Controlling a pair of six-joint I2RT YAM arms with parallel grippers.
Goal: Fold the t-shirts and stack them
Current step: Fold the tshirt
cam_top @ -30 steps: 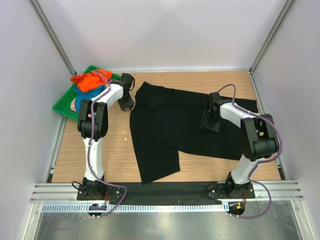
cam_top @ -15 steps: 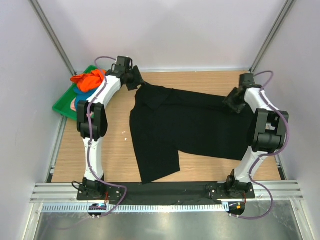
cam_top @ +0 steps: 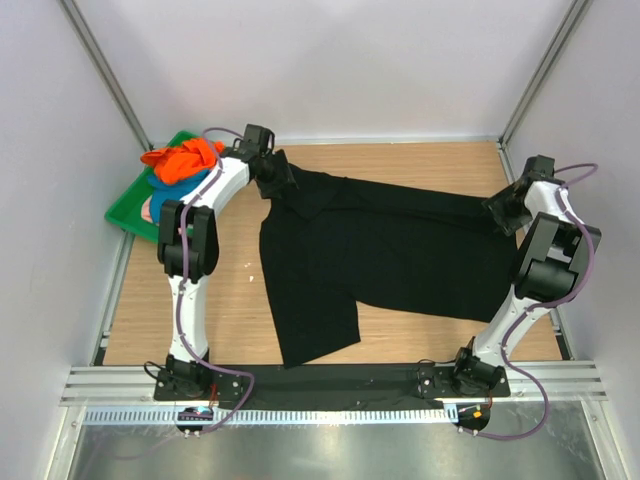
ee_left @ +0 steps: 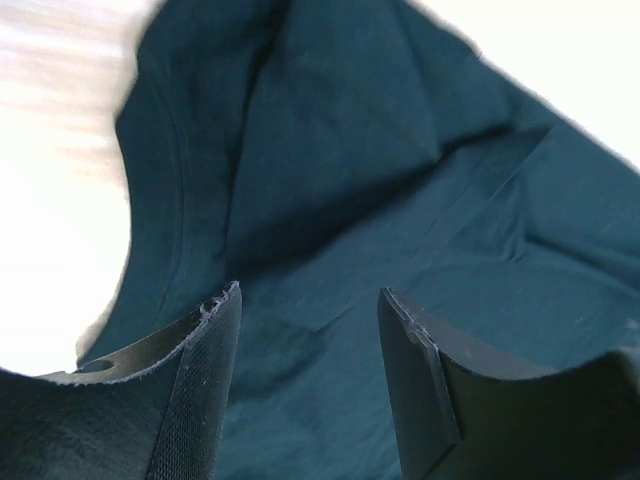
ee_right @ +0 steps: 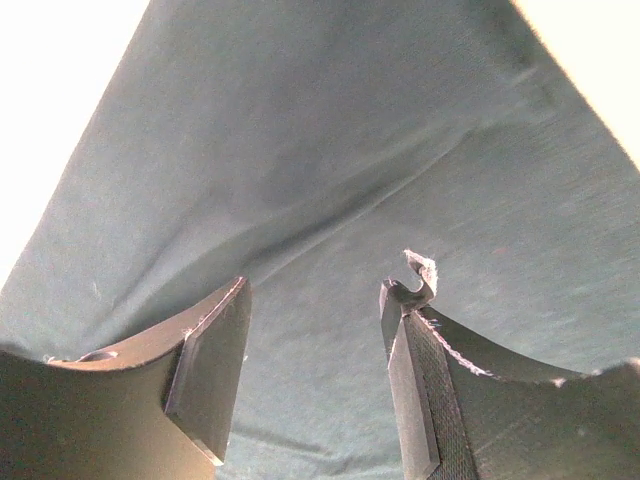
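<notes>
1. Top view: even, diffuse light from above; the white walls (cam_top: pixel 350 70) are bright without glare, and shadows on the wooden table (cam_top: pixel 200 310) are faint and soft.
2. Top view: sharp across the frame; the black t-shirt (cam_top: pixel 400 250) renders as a flat dark mass with few visible folds.
3. Left wrist view: table overexposed to white at left and far right; cloth tinted teal; left gripper (ee_left: pixel 310 295) dark, slightly soft.
4. Right wrist view: 2 far corners blown out; creases crisp; right gripper (ee_right: pixel 315 285) dark.

The black t-shirt (cam_top: pixel 370 250) lies spread out, slightly wrinkled, over the table (cam_top: pixel 230 300). An orange t-shirt (cam_top: pixel 182 160), blue t-shirt (cam_top: pixel 160 184) and pink t-shirt (cam_top: pixel 150 206) lie crumpled in the green tray (cam_top: pixel 120 213)
</notes>
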